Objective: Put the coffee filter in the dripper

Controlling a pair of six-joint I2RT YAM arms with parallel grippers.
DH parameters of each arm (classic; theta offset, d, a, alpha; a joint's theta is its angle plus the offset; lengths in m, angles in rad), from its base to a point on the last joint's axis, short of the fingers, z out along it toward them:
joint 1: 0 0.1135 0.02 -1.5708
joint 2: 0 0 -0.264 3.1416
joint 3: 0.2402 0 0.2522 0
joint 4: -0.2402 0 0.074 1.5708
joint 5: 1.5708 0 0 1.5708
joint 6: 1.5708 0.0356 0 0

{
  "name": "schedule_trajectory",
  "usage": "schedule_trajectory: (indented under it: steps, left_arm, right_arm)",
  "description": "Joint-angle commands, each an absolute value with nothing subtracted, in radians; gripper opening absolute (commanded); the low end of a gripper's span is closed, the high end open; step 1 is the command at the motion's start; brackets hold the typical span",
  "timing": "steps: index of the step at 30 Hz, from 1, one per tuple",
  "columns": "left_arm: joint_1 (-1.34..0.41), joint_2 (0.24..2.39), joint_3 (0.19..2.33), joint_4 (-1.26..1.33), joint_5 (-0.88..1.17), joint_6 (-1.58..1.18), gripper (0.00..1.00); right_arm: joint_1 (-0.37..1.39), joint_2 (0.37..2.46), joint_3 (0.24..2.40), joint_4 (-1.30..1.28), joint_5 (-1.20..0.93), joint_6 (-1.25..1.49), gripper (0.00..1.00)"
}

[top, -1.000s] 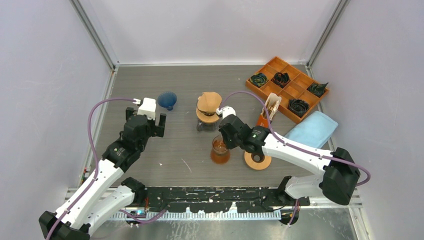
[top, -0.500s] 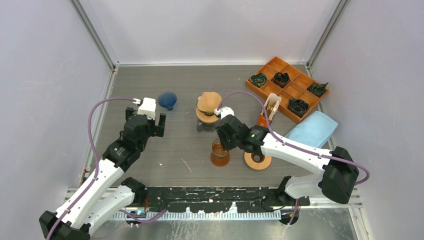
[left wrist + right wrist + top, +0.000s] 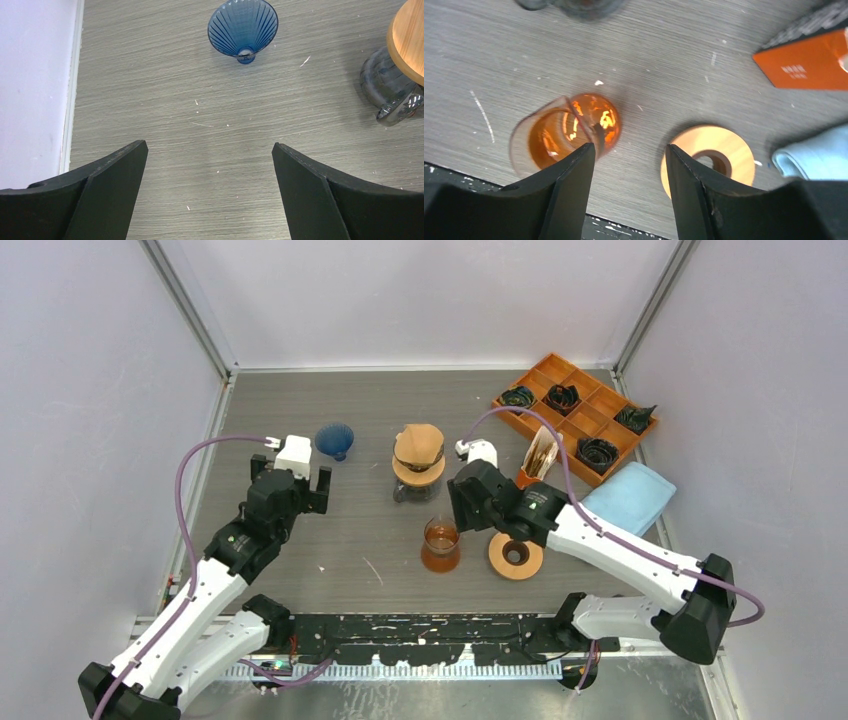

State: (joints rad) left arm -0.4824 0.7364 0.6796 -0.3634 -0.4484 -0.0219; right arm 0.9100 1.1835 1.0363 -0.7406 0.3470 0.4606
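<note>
**Left gripper** (image 3: 210, 192): jaws spread wide with nothing between them, over the left part of the grey wood-grain tabletop (image 3: 360, 410). A blue ribbed glass cone dripper (image 3: 243, 29) sits beyond it on the far side, apart from the fingers.

**Right gripper** (image 3: 630, 170): jaws parted and holding nothing. It hangs above the table between the amber glass dripper (image 3: 440, 540) on its left and the flat round wooden ring (image 3: 515, 556) on its right, touching neither.

**Tan paper coffee filter** (image 3: 418, 441): it sits on top of the wood-collared dripper (image 3: 418, 476), which rests on a clear glass carafe (image 3: 392, 90) at centre table, just far of the amber glass dripper. How deeply the filter is seated cannot be told.

**Other items:** an orange filter holder (image 3: 804, 67) with more paper filters stands right of the carafe. An orange compartment tray (image 3: 548, 365) with dark objects lies at far right. A light blue folded cloth (image 3: 625, 498) lies just near of the tray.
</note>
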Motion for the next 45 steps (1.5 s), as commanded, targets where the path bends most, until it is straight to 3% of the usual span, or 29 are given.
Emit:
schedule_trajectory:
  steps: [1,13,28,45]
  left_arm:
    - [-0.477,0.715,0.681,-0.308,-0.453,-0.025,0.99]
    - [-0.476,0.709,0.681,-0.307,-0.444,-0.029,0.99]
    - [-0.478,0.703,0.681,-0.303,-0.429,-0.034,0.99]
    - [-0.477,0.712,0.68,-0.302,-0.427,-0.031,0.99]
  right_arm:
    - [0.858,1.127,1.073,-0.87,0.41,0.564,0.61]
    - [0.642,1.066,0.98,-1.021,0.33,0.713,0.65]
    - [0.509,1.014,0.753,-0.985,0.315,0.819,0.75]
    - [0.391,1.045,0.581,-0.784,0.198,0.807,0.7]
